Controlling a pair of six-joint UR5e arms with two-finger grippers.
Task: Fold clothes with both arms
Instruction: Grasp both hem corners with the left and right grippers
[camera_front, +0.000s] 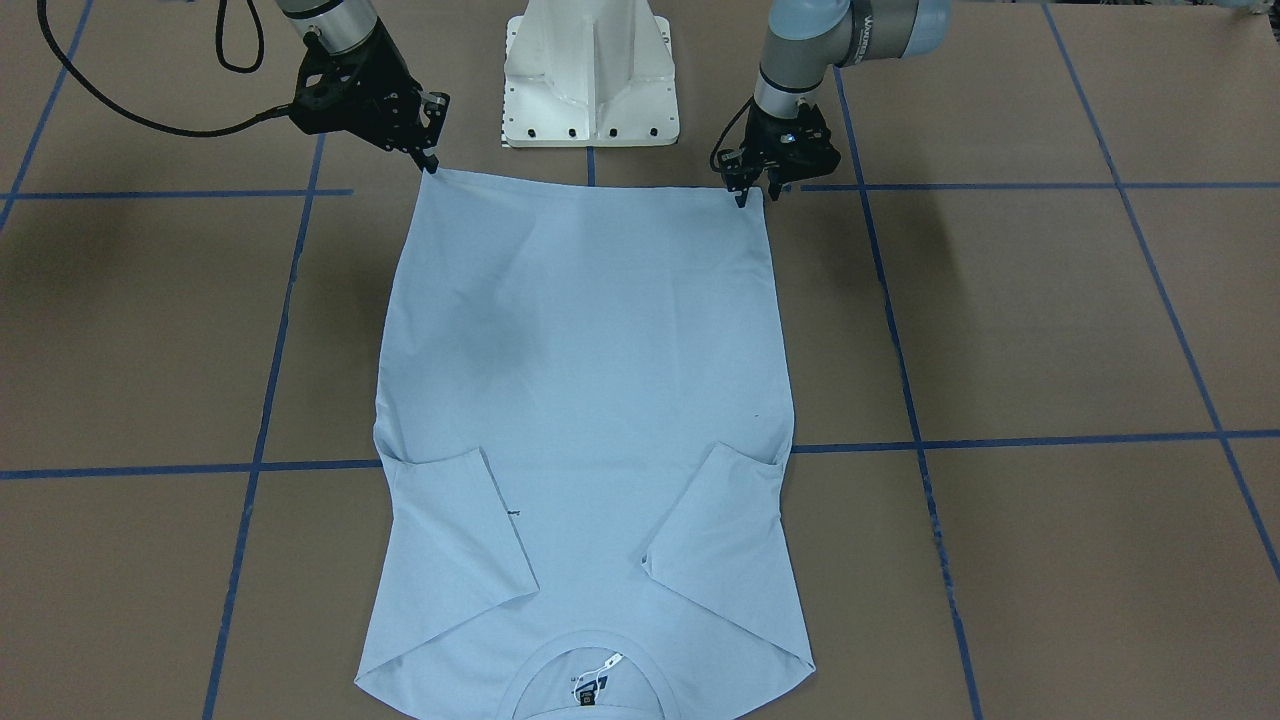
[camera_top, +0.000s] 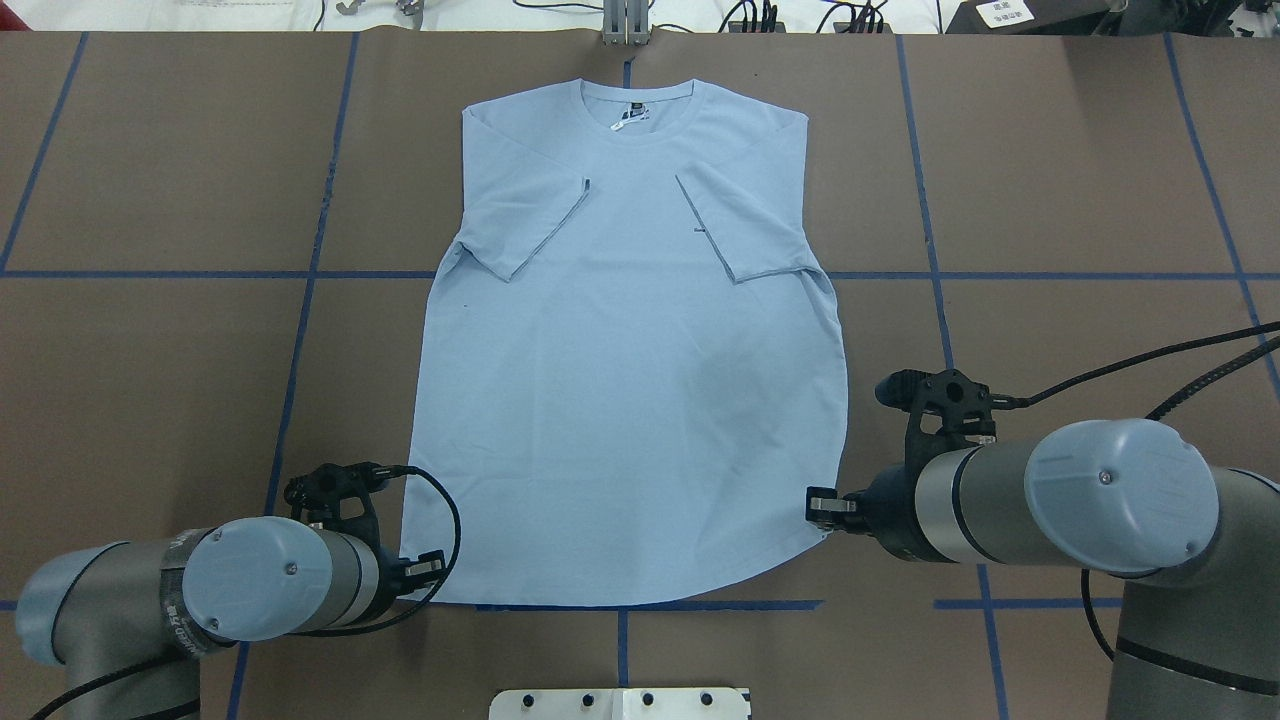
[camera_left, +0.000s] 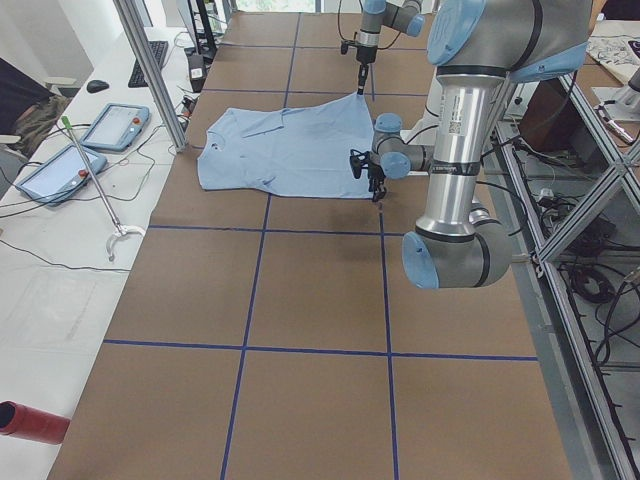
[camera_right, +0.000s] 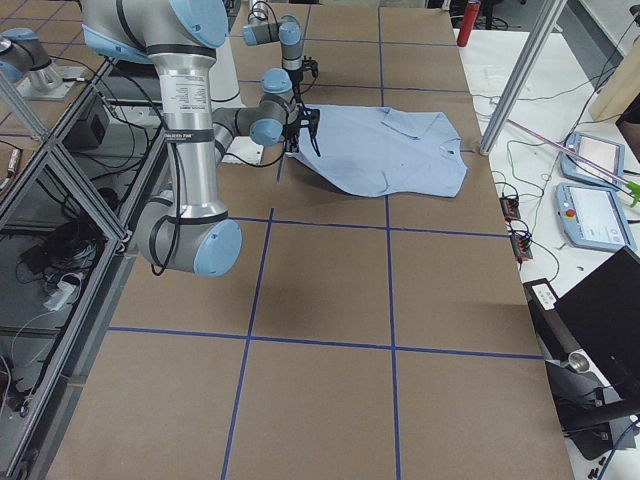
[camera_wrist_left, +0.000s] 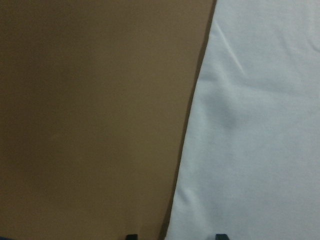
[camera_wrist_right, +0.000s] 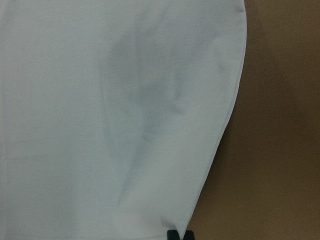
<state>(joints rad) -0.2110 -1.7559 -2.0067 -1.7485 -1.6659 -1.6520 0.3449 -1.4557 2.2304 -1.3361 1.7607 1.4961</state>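
The right gripper (camera_front: 430, 160) pinches the hem corner of the light blue T-shirt (camera_front: 585, 380), at 11 o'clock in the front-facing view. The left gripper (camera_front: 757, 193) stands spread astride the 1 o'clock hem corner. The T-shirt lies on the brown table (camera_front: 1050, 320) but for the lifted right-gripper corner, with its sleeves (camera_front: 460, 540) folded inward and its collar (camera_front: 590, 640) at 6 o'clock.

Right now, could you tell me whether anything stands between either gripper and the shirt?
Nothing visible does. The right gripper is shut on one hem corner of the shirt; the left gripper straddles the edge at the other corner, jaws open.
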